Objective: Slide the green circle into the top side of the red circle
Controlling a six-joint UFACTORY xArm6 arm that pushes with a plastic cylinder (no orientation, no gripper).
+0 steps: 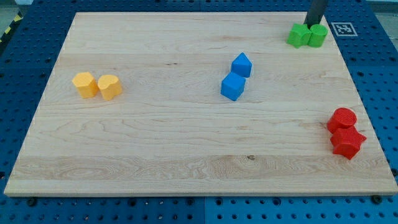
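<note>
The green circle [318,35] sits near the board's top right corner, touching a second green block [299,35] on its left. The red circle [342,118] sits near the view's right edge, lower down, touching a red star-like block [347,142] just below it. My tip [313,25] is at the top right, right behind the two green blocks at their top edge, near the seam between them. The rod rises out of the view's top.
Two blue blocks [241,65] [233,86] sit touching at the board's middle. Two yellow-orange blocks [84,84] [110,86] sit side by side at the left. A fiducial tag [342,28] lies off the board's top right corner.
</note>
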